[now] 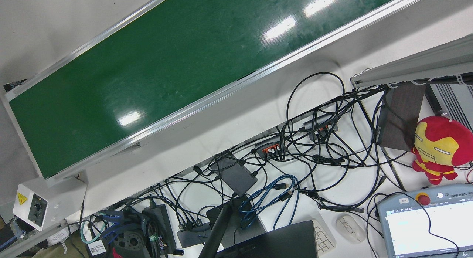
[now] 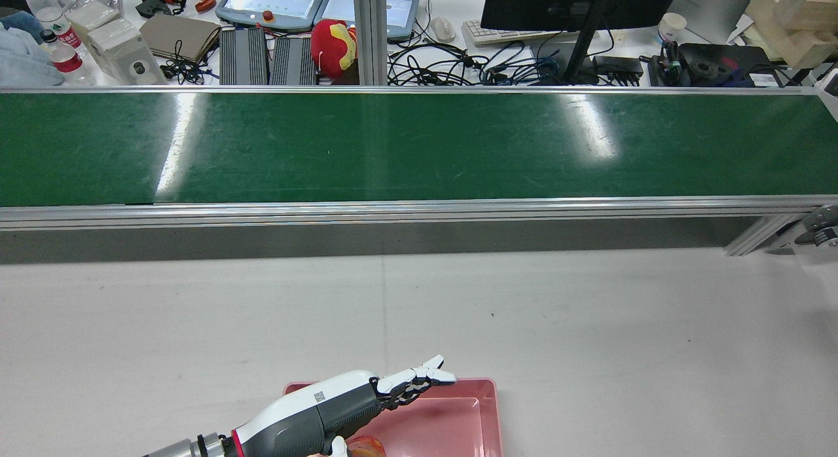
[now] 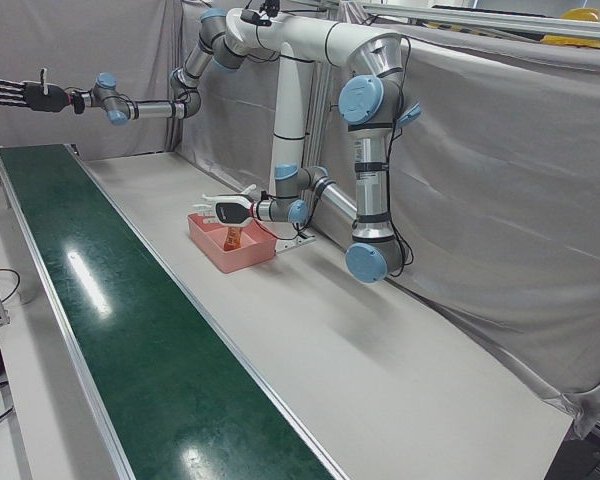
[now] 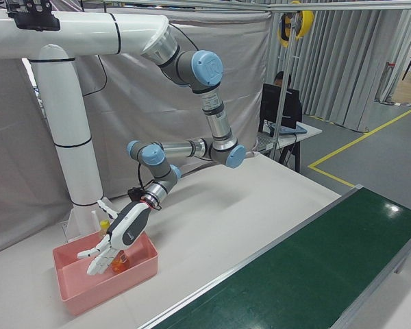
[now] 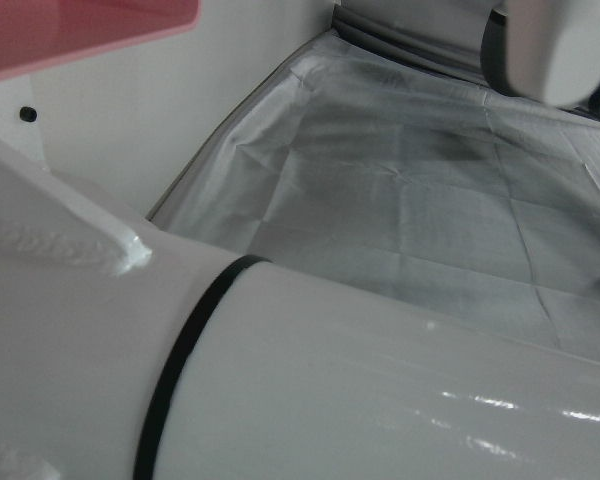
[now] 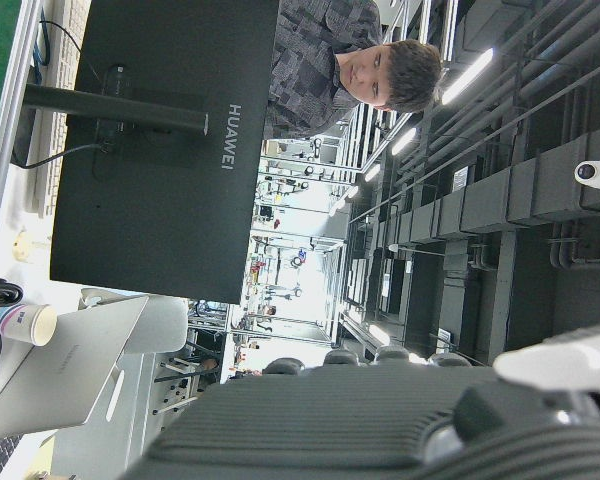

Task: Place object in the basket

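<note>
The left hand [image 4: 116, 240] hangs over the pink basket [image 4: 68, 291] on the counter, fingers spread and holding nothing. The orange object [image 4: 118, 262] stands upright in the basket beside its palm. The right hand [image 3: 25, 94], also splayed and empty, is raised well away above the belt's far end

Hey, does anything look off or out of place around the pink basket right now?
Nothing stands out. The pink basket sits flat on the table, an orange object inside it, and the left hand hovers open above. No spill or damage shows.
</note>
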Action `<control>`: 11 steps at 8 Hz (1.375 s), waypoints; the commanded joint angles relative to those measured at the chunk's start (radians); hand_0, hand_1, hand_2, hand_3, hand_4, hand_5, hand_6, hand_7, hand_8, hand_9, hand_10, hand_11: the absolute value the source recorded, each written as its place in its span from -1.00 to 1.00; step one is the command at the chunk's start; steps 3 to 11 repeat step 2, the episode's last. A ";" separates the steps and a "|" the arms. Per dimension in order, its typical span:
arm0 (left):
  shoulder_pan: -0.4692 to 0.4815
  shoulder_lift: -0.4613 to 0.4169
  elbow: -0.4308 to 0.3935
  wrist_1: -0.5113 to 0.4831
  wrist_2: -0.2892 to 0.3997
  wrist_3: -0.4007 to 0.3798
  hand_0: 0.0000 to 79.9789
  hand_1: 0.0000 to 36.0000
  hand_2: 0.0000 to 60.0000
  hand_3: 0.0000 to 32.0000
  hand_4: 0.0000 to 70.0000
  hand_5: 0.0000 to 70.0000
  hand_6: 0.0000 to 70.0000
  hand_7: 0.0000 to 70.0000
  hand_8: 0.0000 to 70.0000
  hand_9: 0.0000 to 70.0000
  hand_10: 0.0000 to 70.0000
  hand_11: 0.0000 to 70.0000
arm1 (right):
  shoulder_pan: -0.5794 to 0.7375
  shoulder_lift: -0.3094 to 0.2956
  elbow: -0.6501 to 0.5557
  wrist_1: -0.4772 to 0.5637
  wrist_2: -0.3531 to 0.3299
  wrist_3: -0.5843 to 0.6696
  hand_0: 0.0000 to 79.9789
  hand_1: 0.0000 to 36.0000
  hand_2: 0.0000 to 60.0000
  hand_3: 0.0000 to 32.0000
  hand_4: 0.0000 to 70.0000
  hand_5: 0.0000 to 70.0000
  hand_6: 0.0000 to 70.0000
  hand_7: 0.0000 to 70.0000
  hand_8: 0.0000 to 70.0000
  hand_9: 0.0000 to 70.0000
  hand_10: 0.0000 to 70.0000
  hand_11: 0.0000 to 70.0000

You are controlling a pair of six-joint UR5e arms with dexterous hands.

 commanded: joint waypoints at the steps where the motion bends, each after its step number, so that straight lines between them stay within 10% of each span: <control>1: -0.032 0.000 -0.034 -0.001 0.005 -0.009 0.41 -1.00 -1.00 -0.29 -1.00 -0.63 -1.00 -1.00 -0.88 -0.87 -0.94 -0.87 | 0.000 0.000 0.001 0.000 0.000 0.000 -1.00 -1.00 -1.00 -1.00 -1.00 -1.00 -1.00 -1.00 -1.00 -1.00 -1.00 -1.00; 11: -0.072 0.005 -0.069 0.016 0.007 -0.010 0.46 -0.97 -1.00 -0.34 -1.00 -0.60 -1.00 -1.00 -0.89 -0.89 -0.95 -0.88 | 0.000 0.000 0.001 0.000 0.000 0.000 -1.00 -1.00 -1.00 -1.00 -1.00 -1.00 -1.00 -1.00 -1.00 -1.00 -1.00 -1.00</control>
